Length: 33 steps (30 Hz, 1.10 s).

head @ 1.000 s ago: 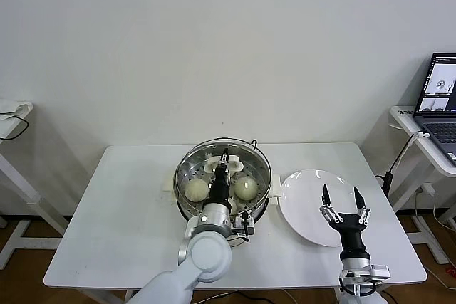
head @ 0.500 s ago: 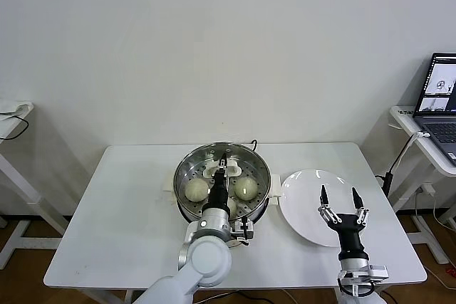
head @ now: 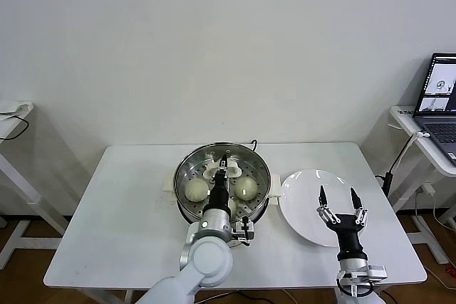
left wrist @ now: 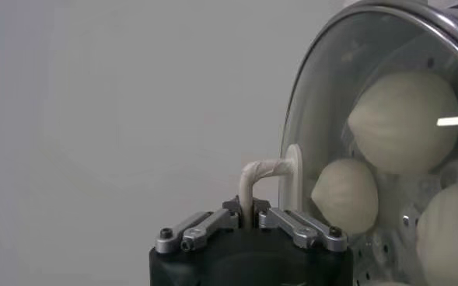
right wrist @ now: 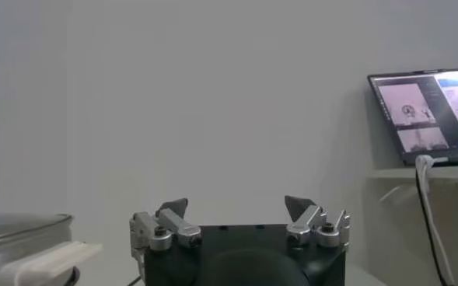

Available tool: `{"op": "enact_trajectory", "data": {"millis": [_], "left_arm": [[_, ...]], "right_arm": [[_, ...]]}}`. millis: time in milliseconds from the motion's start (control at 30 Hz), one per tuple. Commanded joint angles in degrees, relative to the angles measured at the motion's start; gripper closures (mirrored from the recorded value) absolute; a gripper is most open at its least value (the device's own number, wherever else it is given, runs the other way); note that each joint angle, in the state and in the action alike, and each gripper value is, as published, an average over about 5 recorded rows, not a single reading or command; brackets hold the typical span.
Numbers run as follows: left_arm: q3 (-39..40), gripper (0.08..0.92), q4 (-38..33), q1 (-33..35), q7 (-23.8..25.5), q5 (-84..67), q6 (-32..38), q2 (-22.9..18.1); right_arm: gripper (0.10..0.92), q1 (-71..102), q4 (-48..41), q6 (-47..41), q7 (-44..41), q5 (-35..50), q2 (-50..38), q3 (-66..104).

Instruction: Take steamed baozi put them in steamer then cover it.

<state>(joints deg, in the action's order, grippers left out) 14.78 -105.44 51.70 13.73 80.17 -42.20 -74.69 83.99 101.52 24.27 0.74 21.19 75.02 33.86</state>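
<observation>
The shiny steel steamer (head: 187, 197) stands mid-table with cream-white baozi (head: 196, 190) inside; three show in the head view, and three show through the glass in the left wrist view (left wrist: 403, 120). The clear glass cover (head: 256, 164) sits on the pot. My left gripper (head: 224, 164) is shut on the cover's cream-white bar handle (left wrist: 261, 172), straight above the pot's middle. My right gripper (head: 336, 198) is open and empty, held above the white plate (head: 303, 197).
The empty white plate lies right of the steamer. A laptop (head: 442, 94) stands on a side table at far right, also in the right wrist view (right wrist: 423, 109). Another table edge (head: 14, 115) is at far left. The steamer's rim and side handle (right wrist: 46, 256) show in the right wrist view.
The cover has come down the last bit onto the steamer with my left gripper still on its handle. My right gripper has barely moved.
</observation>
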Motion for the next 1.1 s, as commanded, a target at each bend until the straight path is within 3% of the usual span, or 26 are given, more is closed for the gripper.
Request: {"op": "enact_trajectory", "data": {"millis": [33,433,933,1100], "left_arm": [[0.0,0.811,0.4,0.0,-0.3,0.2,-1.5,-0.2],[-0.3,0.799,-1.7,1.7,0.0,0.6,-0.3,0.6],[-0.3,0.393,-16.7,10.0,-1.7,-1.0,-1.4,8.3],[-6.1,0.246,-24.2,15.2,-3.2,-3.5,0.0,11.5]], "right_arm": [[0.203,0.0,0.0,0.0,-0.1,-0.1,0.0,-0.1],[0.203,0.0,0.1,0.0,-0.1,-0.3,-0.1,-0.2],[0.203,-0.1,-0.5,0.1,-0.2,-0.5,-0.4,-0.6],[0.203,0.0,-0.2,0.1,-0.3,-0.4,-0.7,-0.8]]}}
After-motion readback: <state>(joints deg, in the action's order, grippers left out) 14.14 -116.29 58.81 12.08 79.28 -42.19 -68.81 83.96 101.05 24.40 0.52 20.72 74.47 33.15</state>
